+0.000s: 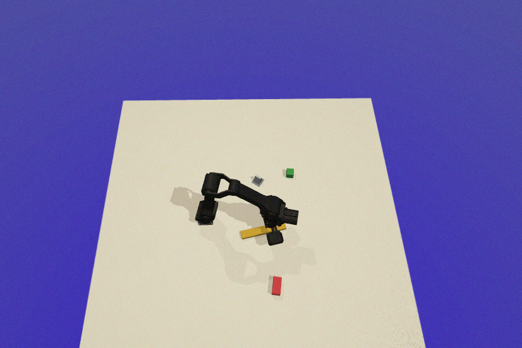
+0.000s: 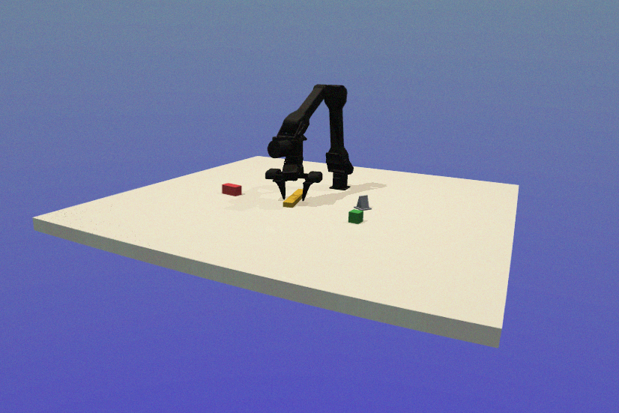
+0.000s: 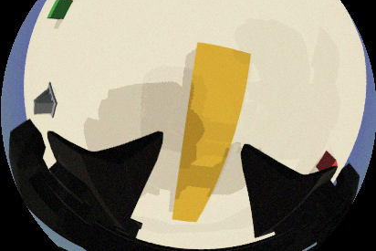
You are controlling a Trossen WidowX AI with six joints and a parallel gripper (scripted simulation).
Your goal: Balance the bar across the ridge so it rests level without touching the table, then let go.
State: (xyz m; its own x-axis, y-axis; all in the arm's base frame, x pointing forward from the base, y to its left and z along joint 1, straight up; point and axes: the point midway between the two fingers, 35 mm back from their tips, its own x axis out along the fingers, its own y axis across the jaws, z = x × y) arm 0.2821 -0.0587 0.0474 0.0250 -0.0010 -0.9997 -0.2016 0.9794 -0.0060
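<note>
A long yellow bar (image 1: 254, 232) (image 2: 292, 199) (image 3: 219, 91) lies flat on the table. My gripper (image 2: 294, 199) (image 3: 203, 144) is open and points down over the bar. One fingertip stands on each side of the bar, low near the table, with gaps between fingers and bar in the wrist view. In the top view the gripper hides part of the bar toward its right end. The small grey ridge (image 1: 257, 180) (image 2: 363, 202) (image 3: 45, 106) stands on the table apart from the bar, with nothing on it.
A green cube (image 1: 290, 173) (image 2: 355, 216) (image 3: 59, 8) stands near the ridge. A red block (image 1: 276, 285) (image 2: 231, 189) (image 3: 326, 161) lies on the bar's other side, partly hidden by a finger in the wrist view. The pale table (image 1: 168, 137) (image 2: 425, 258) has open edges.
</note>
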